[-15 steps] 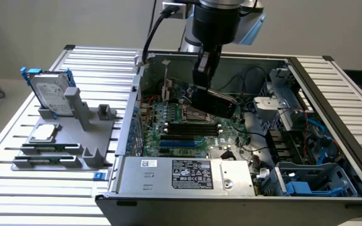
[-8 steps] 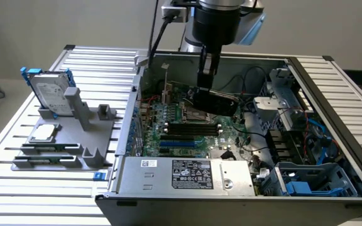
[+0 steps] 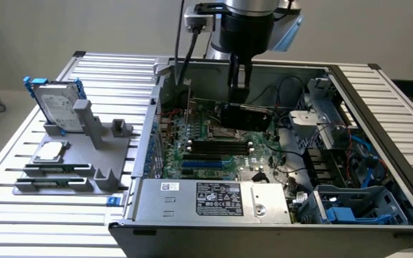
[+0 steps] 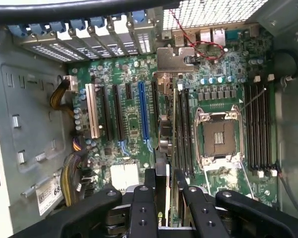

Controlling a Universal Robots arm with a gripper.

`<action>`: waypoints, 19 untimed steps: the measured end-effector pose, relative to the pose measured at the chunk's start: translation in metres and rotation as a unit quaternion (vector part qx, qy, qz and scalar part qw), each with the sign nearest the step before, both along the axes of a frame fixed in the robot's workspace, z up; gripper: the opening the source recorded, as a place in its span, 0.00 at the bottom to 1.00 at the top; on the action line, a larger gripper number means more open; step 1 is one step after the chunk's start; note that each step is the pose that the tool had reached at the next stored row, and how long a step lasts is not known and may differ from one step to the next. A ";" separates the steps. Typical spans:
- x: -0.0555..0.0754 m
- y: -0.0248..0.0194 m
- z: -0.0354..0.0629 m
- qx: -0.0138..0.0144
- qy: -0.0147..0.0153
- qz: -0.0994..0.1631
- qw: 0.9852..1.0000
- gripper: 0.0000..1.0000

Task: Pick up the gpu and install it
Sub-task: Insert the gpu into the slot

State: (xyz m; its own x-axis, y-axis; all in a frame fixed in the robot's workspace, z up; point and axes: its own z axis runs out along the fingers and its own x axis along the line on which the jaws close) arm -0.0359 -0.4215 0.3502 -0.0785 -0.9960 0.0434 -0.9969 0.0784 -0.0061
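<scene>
Open computer case [image 3: 370, 102] on slatted table [image 3: 20, 215], upright hard drive [image 3: 57, 105] nearby

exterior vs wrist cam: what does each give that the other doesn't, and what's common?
Exterior: the arm, the hard drive standing on the grey fixture, and the slatted table around the case.
Wrist: the row of slot covers and the white slot.
Both: the end effector shut on the gpu over the motherboard, beside the CPU socket.
</scene>
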 end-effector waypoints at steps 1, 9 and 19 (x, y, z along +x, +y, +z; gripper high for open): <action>0.000 -0.0001 -0.0013 0.000 0.000 0.007 1.000 0.26; -0.003 -0.0048 -0.0089 0.001 0.000 0.043 0.999 0.26; -0.036 -0.0163 -0.0178 0.000 -0.022 0.043 0.999 0.26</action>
State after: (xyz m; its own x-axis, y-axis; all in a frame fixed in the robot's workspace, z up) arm -0.0721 -0.4379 0.3324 0.0050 -0.9991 0.0420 -0.9987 -0.0071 -0.0496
